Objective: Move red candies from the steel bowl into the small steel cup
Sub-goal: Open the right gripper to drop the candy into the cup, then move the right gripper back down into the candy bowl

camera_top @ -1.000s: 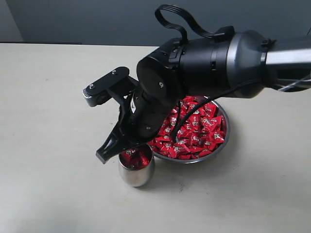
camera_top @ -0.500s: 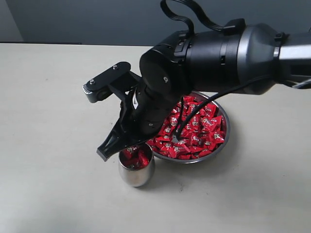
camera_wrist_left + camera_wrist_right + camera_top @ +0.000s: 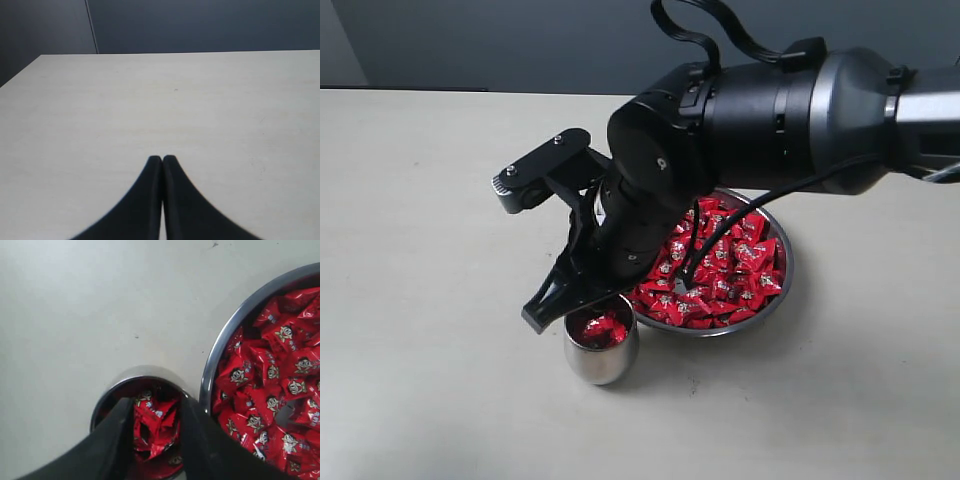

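two steel vessels stand on the pale surface [image 3: 420, 200]: one steel bowl [image 3: 777, 300], wide and shallow, and one small steel cup [image 3: 602, 366] with a rounded belly. the cup stands upright just beside the bowl's rim, on the side nearer the exterior camera; whether the two touch i cannot tell. the bowl is heaped with red candies [image 3: 722, 262], each bearing a small pale printed face, and they overlap too thickly to count; there are dozens. a much smaller clump of the same candies [image 3: 152, 427] lies inside the cup, crumpled together, so only a few can be made out and no exact number. two pincers show in all. the right pincer [image 3: 156, 407] hangs directly above the cup's mouth, its two black fingers [image 3: 117, 440] parted, and the candies seen in the gap between them lie down in the cup, so it is released and grips nothing. the left pincer [image 3: 162, 160] is over a bare stretch of the surface, well away from the vessels, its two fingers pressed flat together, clenched on nothing.
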Controlling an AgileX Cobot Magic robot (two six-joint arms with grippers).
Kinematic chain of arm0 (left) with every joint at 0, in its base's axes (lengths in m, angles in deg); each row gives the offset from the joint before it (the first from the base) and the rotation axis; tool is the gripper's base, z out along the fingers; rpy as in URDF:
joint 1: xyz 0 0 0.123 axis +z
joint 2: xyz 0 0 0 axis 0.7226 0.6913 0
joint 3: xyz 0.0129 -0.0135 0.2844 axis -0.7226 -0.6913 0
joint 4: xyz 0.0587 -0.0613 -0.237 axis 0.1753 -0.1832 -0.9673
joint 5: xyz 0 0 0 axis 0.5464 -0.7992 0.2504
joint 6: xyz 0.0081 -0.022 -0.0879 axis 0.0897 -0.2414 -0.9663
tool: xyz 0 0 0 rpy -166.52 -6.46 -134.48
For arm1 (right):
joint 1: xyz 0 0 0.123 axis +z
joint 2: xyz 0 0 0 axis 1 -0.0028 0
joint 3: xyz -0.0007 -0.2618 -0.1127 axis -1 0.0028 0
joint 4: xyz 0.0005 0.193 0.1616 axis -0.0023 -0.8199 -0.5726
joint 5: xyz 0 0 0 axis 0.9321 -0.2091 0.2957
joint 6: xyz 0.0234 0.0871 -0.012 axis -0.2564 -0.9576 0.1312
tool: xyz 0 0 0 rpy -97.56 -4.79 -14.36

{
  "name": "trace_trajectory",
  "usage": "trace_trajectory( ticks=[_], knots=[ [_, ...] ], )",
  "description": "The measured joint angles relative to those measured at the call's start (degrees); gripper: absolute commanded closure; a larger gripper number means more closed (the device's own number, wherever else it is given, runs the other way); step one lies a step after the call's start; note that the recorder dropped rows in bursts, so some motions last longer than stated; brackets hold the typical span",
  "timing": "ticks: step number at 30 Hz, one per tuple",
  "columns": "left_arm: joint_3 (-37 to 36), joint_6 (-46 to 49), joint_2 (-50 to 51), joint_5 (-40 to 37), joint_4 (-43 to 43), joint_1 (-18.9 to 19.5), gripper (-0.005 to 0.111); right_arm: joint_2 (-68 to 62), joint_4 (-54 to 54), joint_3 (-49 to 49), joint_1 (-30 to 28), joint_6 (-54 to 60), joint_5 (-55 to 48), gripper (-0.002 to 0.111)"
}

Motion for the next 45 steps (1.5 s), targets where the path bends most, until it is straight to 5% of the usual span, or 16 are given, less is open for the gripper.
trace_trajectory(
  ticks=[7,17,23,31,35,45],
  knots=[
    [0.0,0.0,0.0,0.0,0.0,0.0,0.106,3.1,5.94,0.0,0.0,-1.45,-0.22,0.075],
    [0.0,0.0,0.0,0.0,0.0,0.0,0.106,5.28,39.15,0.0,-5.82,-27.04,-4.52,0.076],
    [0.0,0.0,0.0,0.0,0.0,0.0,0.106,4.87,29.35,0.0,-13.93,-26.38,-5.09,0.076],
    [0.0,0.0,0.0,0.0,0.0,0.0,0.106,0.96,11.17,0.0,-15.03,-15.18,-5.67,0.074],
    [0.0,0.0,0.0,0.0,0.0,0.0,0.106,-4.44,10.06,0.0,-15.03,-13.54,-8.46,0.063],
    [0.0,0.0,0.0,0.0,0.0,0.0,0.106,-9.8,10.06,0.0,-15.03,-13.38,-8.12,0.063]
  ],
)
